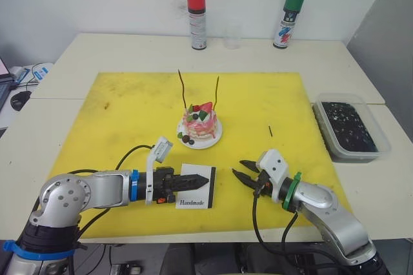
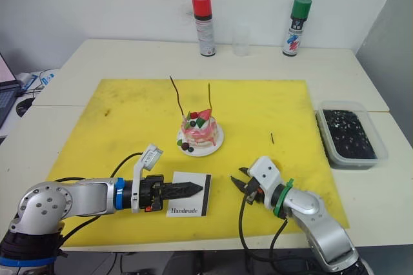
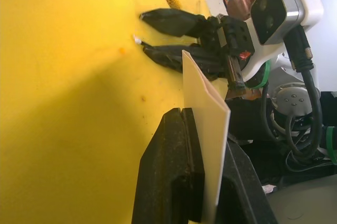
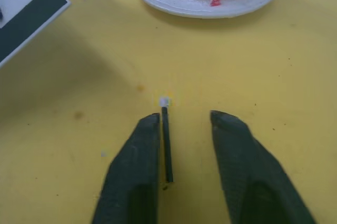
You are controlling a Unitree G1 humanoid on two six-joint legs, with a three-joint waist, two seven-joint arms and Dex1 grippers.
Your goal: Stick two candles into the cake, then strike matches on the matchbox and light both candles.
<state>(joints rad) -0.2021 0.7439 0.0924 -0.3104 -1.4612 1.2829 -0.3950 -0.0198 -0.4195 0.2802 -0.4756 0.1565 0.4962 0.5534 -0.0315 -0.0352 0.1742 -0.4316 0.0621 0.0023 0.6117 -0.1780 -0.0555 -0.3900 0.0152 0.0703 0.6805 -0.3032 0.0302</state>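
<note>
The cake (image 1: 201, 125) sits on its white plate mid-mat, with both candles standing in it, one at the left (image 1: 182, 91) and one at the right (image 1: 216, 92). No flame shows on either. My left gripper (image 1: 202, 180) is shut on the matchbox (image 1: 195, 191), which appears edge-on in the left wrist view (image 3: 206, 129). To its right my right gripper (image 4: 184, 121) is open and low over the mat. One match (image 4: 167, 145) with a pale head lies on the mat between its fingers, close to one finger (image 4: 138, 166). A second match (image 1: 270, 131) lies right of the cake.
The yellow mat (image 1: 129, 113) covers the table's middle. A red-capped can (image 1: 196, 19), a clear cup (image 1: 232, 36) and a green-capped can (image 1: 288, 19) stand along the back edge. At the right edge is a clear tub (image 1: 352, 126) of dark material.
</note>
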